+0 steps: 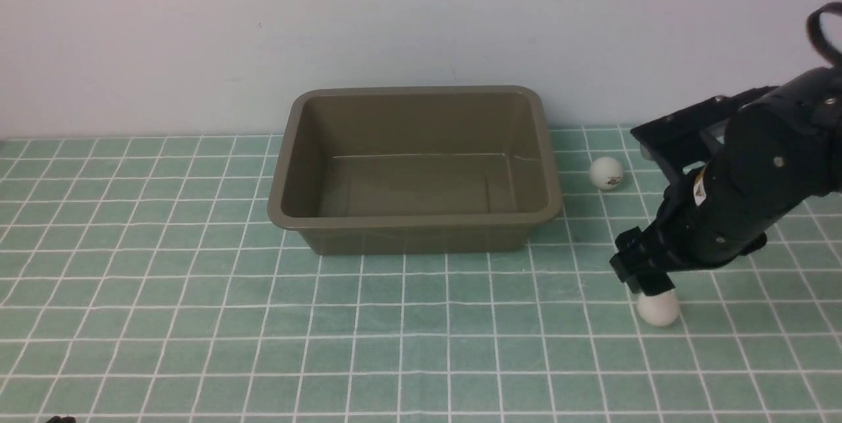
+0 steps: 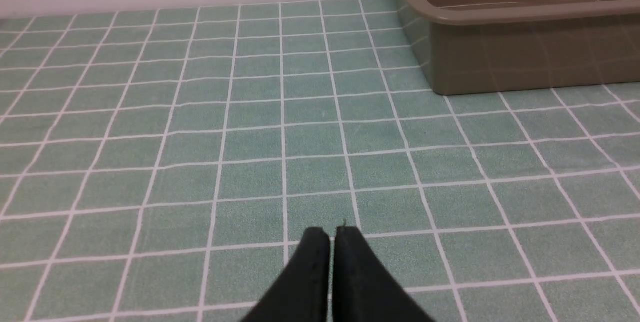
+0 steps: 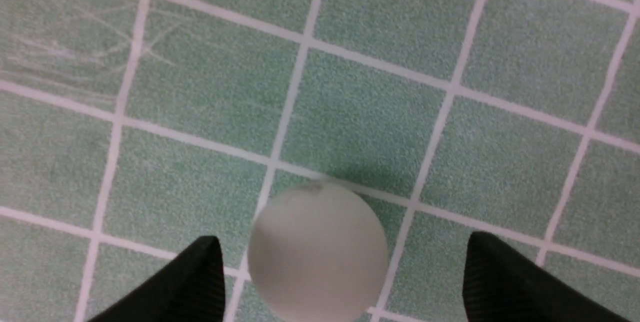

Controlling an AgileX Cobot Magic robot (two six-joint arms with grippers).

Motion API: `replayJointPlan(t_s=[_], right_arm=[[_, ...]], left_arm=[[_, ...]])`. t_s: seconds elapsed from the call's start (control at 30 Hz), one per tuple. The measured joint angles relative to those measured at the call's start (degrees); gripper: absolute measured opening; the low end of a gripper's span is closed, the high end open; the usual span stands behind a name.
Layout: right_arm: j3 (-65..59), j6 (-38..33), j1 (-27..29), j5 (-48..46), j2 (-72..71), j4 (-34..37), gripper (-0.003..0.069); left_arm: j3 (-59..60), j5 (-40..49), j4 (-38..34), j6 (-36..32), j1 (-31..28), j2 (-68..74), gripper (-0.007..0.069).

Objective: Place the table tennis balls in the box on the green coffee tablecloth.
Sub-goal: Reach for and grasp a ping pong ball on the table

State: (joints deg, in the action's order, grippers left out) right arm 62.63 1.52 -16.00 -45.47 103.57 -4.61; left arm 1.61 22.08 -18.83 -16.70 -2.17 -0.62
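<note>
Your right hand (image 3: 342, 242) is spread wide around the table tennis ball (image 3: 317, 252) at lower right of the front view, on the tablecloth (image 1: 164, 278). Close off-centre and it may squirt away from the box (image 1: 414, 239); your left hand (image 2: 332, 234) sits closed, empty

Words to read: none are coming out clear; every mark is too small or too blurry.
Ball with a mark (image 1: 606, 173): it is sitting just to the right of the box (image 1: 414, 239), near the box's back corner. A small dark and red mark is showing low on it, but its letters are too tiny to read.
Sticker (image 1: 698, 194): a little white and yellow sticker is sitting on the black right arm (image 1: 756, 173), farther right of the box. Its print is too small to read.
Front ball (image 3: 317, 252): it is lying right of the box and nearer than the box's front wall. A faint grey smudge (image 3: 312, 189) is showing on it; it is not reading as any letter.
</note>
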Motion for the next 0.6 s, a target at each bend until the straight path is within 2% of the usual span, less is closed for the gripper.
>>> replayJointPlan(t_s=[0.27, 0.4, 0.5, 0.6], right_arm=[[0.3, -1.0, 0.1, 1.6, 2.5, 1.6, 0.0581], [0.3, -1.0, 0.1, 1.9, 3.8, 1.6, 0.0554], [0.3, -1.0, 0.1, 2.2, 3.9, 1.6, 0.0486], [0.3, -1.0, 0.1, 2.2, 3.9, 1.6, 0.0388]], left_arm=[[0.0, 0.0, 0.0, 0.0, 0.0, 0.0, -0.0004], [0.0, 0.0, 0.0, 0.0, 0.0, 0.0, -0.0004], [0.0, 0.0, 0.0, 0.0, 0.0, 0.0, -0.0004], [0.0, 0.0, 0.0, 0.0, 0.0, 0.0, -0.0004]])
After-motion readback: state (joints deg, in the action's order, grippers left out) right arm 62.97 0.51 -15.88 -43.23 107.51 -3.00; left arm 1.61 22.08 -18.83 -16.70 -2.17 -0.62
